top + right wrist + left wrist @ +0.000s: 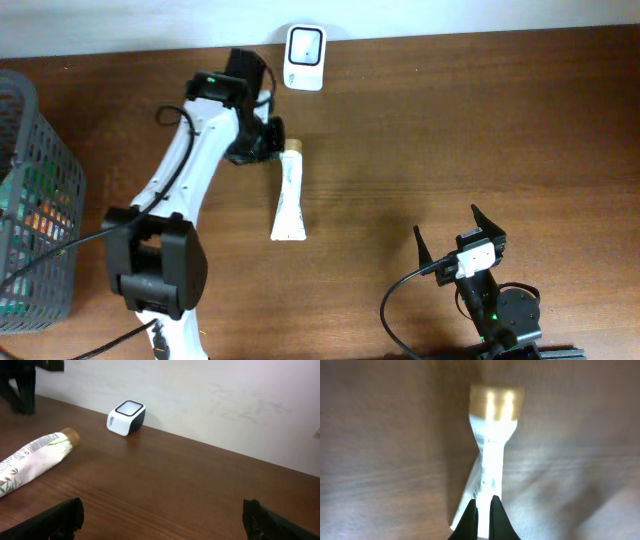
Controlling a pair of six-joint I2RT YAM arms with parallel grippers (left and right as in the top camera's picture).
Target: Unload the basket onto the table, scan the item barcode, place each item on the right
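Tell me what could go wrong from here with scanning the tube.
1. The left gripper is shut on nothing next to the tube, which lies flat on the table; advancing like this may shove or roll it rather than grip it.
2. A barcode shows on the tube in the right wrist view, but the wrong face may get presented to the scanner.
3. The scanner sits close to that gripper and could be knocked.

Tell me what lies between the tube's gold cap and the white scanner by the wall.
Nothing: only bare table separates the tube from the scanner. The overhead and right wrist views show it clearest.
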